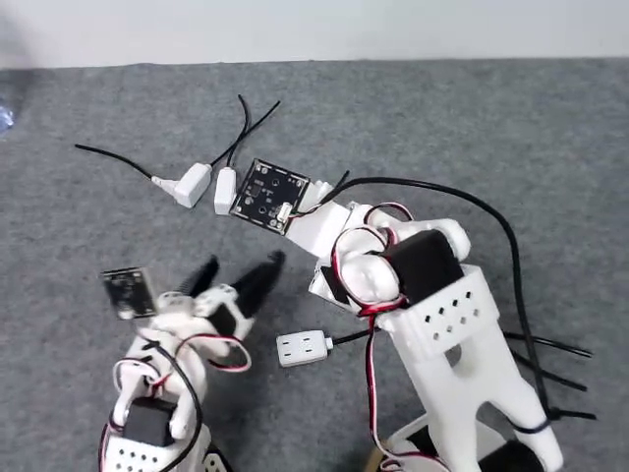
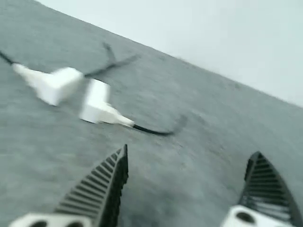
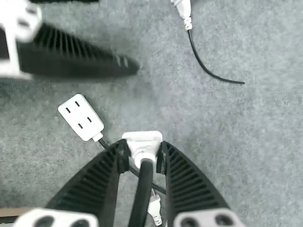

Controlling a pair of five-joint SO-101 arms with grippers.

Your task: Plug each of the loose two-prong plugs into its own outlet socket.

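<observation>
White plug (image 3: 142, 141), black cord, in right tool (image 3: 142, 147); white four-slot outlet (image 3: 80, 117).

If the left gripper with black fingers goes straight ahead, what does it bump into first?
Probably the thin black cord trailing from the nearer white two-prong plug, lying on the grey carpet just ahead of the open left gripper. Depth is hard to judge, so it may meet bare carpet first.

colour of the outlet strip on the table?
White outlet strip; right wrist view shows it best.
</observation>
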